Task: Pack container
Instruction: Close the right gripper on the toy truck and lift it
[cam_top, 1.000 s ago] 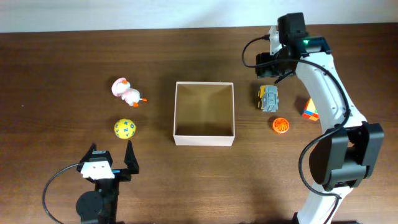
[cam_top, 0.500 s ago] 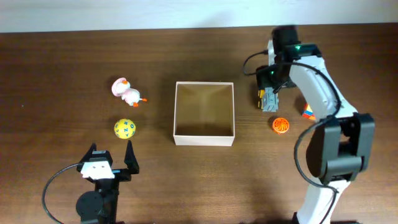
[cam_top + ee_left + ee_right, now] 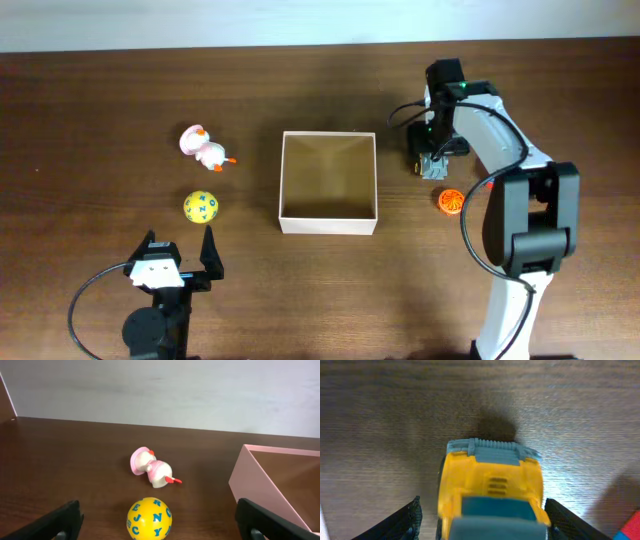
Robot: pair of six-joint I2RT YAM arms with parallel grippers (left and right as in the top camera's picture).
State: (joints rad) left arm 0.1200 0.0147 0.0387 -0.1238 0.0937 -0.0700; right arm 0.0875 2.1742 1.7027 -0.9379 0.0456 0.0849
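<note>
The container [image 3: 328,226], a square white-walled box with a tan inside, sits at the table's middle and looks empty; its wall also shows in the left wrist view [image 3: 260,485]. My right gripper [image 3: 431,160] is open and low over a yellow and grey toy truck [image 3: 433,166], right of the container. In the right wrist view, its fingers [image 3: 485,522] stand on either side of the truck [image 3: 490,485]. My left gripper [image 3: 180,258] is open and empty near the front edge. In its wrist view [image 3: 160,527], a yellow letter ball [image 3: 149,518] lies just ahead.
A pink duck toy [image 3: 205,148] and the yellow ball [image 3: 200,207] lie left of the container. An orange disc [image 3: 450,201] lies in front of the truck. A red multicoloured block [image 3: 490,181] is partly hidden behind my right arm.
My right gripper has moved from behind the truck forward and down over it, covering most of it from above. The left arm and the toys have not moved.
</note>
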